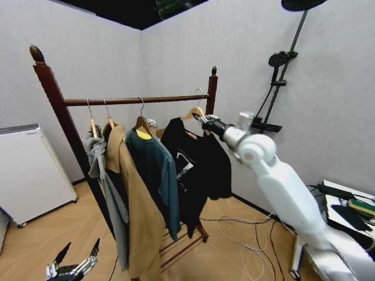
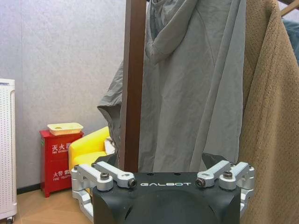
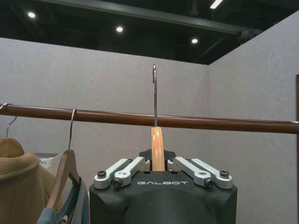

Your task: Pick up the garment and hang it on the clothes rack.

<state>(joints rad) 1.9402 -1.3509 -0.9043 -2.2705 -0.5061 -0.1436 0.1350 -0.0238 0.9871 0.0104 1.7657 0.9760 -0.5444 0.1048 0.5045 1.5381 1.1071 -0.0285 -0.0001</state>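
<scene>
The garment point(image 1: 199, 167), a black short top, hangs from a pale wooden hanger point(image 1: 193, 112) at the right end of the clothes rack point(image 1: 135, 100). My right gripper point(image 1: 203, 121) is shut on the hanger's neck point(image 3: 157, 144), just below the bar point(image 3: 224, 123). The metal hook point(image 3: 154, 93) rises past the bar beside the right post point(image 1: 211, 93); I cannot tell whether it rests on the bar. My left gripper point(image 1: 73, 266) is held level at about the mid-height of the hanging clothes, open and holding nothing, facing the left post point(image 2: 133, 84) and a grey hoodie point(image 2: 196, 93).
On the bar hang the grey hoodie point(image 1: 101, 164), a tan coat point(image 1: 137, 211) and a teal shirt point(image 1: 157, 170). A white appliance point(image 1: 23, 172) stands left. Cables point(image 1: 246, 234) lie on the floor. A shower fixture point(image 1: 280, 64) and a table point(image 1: 345, 205) are at right.
</scene>
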